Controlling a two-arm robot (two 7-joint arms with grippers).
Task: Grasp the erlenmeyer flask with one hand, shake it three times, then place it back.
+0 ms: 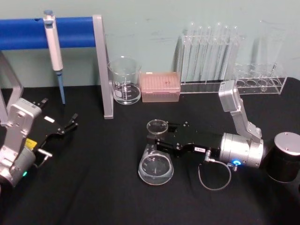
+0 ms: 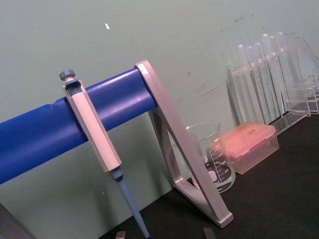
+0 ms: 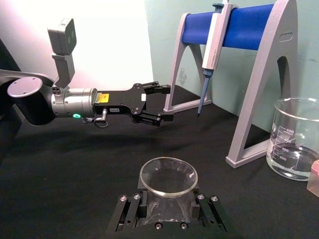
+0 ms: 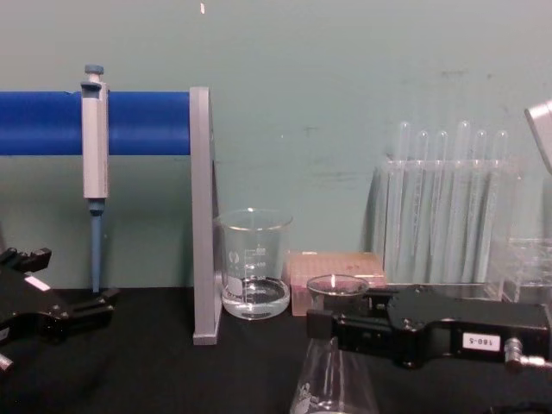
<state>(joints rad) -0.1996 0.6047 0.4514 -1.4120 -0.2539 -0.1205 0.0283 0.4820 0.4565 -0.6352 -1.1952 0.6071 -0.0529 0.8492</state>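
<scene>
Right gripper (image 1: 157, 138) clamped on the neck of the erlenmeyer flask (image 1: 156, 168), mid-table, in front of the beaker (image 1: 124, 80). Left gripper (image 1: 70, 124) parked at left, fingers apart. Risk: smooth glass neck may slip when shaken.

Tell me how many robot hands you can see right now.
2. The left hand is open at the left of the table, near the pipette stand. The right hand is at the centre, closed around the neck of the erlenmeyer flask.
</scene>
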